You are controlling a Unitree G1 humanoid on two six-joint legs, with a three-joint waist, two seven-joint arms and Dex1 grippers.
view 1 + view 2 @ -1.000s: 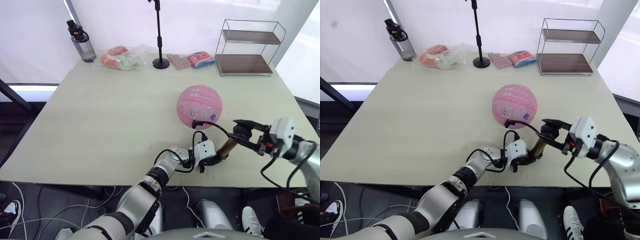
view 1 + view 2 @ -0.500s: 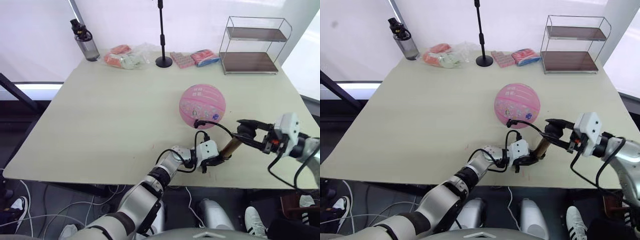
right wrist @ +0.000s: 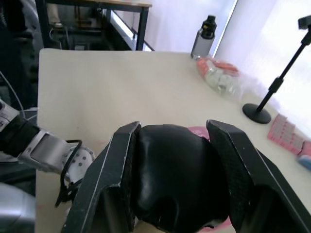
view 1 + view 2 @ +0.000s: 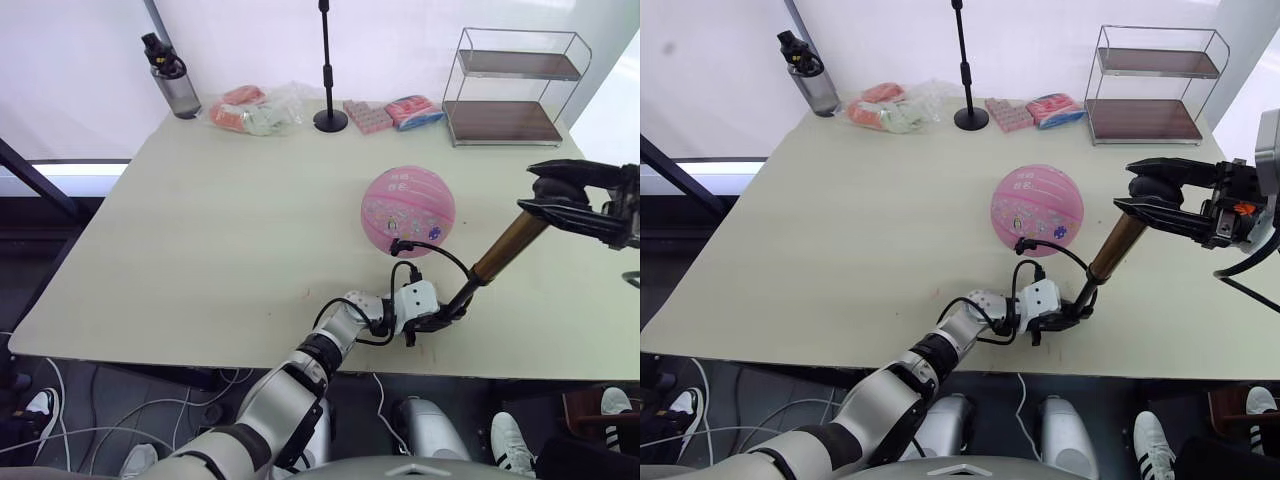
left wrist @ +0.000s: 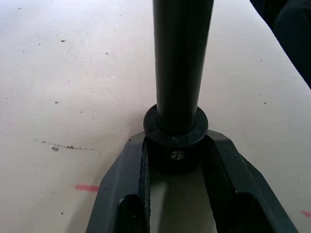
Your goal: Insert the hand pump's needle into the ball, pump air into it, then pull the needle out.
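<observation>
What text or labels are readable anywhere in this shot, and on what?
No text can be read.
Ball: pale lettering near the top and small colourful printed marks lower down, too small to read.
Snack packets at the table's far edge: printing too blurred to read.
Water bottle: no legible label.
Pump: no visible marking.

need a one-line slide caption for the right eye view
Left gripper braces the pump base on the table; right gripper grips its handle, hose plugged into the pink ball.
</observation>
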